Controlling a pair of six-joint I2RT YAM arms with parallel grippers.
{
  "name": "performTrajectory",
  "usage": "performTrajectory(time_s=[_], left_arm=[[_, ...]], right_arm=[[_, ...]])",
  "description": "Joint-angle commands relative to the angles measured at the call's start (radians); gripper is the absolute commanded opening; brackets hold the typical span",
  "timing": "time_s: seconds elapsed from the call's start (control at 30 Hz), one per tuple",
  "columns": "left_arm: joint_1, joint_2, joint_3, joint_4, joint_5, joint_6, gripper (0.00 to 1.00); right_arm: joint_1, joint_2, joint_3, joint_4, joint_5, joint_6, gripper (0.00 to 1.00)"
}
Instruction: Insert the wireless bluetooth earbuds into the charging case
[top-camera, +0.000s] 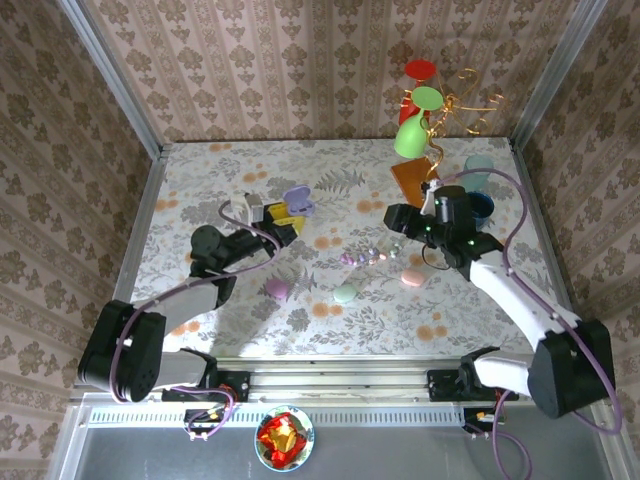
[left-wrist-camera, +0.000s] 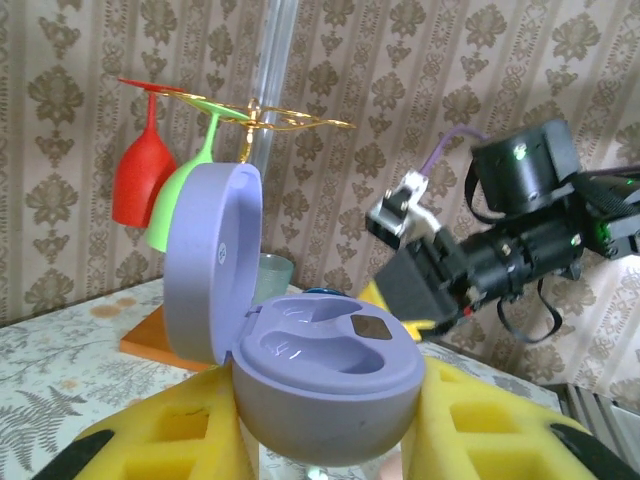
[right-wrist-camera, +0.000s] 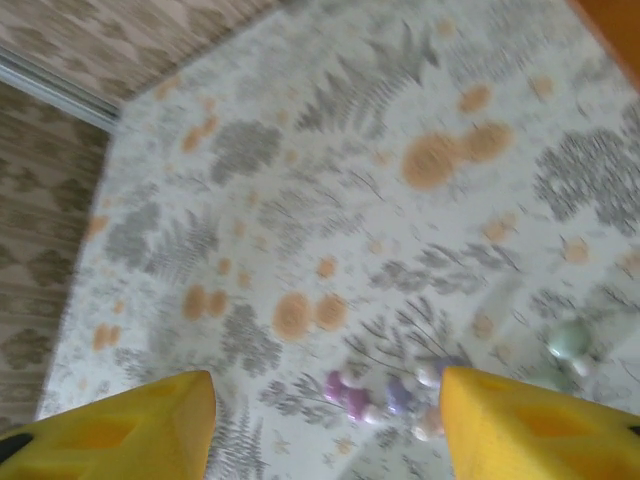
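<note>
While left end effector (left-wrist-camera: 325, 445) grips case (left-wrist-camera: 320, 370) | right end effector (right-wrist-camera: 328, 405) spread, facing earbuds (right-wrist-camera: 385, 395)

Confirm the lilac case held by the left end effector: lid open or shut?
Open. The lilac case has its lid swung upright off the base, and both earbud wells show, empty.

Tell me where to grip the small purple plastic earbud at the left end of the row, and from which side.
Probably from straight above, closing on the rounded body of the small purple plastic earbud. It lies low on the flowered table, with the other buds tight on one side, so a sideways approach would push them.
</note>
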Motion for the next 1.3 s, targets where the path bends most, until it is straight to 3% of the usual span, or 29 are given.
performTrajectory(time_s=[0.0,0.27,0.43,0.83,1.03,1.27], left_arm=[[0.016,-0.041,-0.010,0.043,-0.020,0.021,0.13],[0.020,-0.064,-0.021,0.018,-0.022,0.045,0.13],[0.020,-0.071,-0.029,0.018,-0.028,0.050,0.13],[0.019,-0.108,-0.051,-0.013,-0.035,0.066,0.13],[0.014,-0.124,-0.051,-0.044,-0.042,0.087,0.13],[0.007,-0.123,-0.053,-0.050,-0.043,0.097,0.13]], right_arm=[[0.018,0.095,0.031,-0.101,0.018,0.073,0.55],[0.127,0.355,0.169,-0.192,0.026,0.032,0.44],[0.181,0.497,0.306,-0.293,0.036,-0.055,0.45],[0.181,0.791,0.611,-0.522,0.077,-0.197,0.47],[0.181,0.846,0.652,-0.592,0.029,-0.260,0.46],[0.180,0.800,0.592,-0.598,-0.019,-0.272,0.45]])
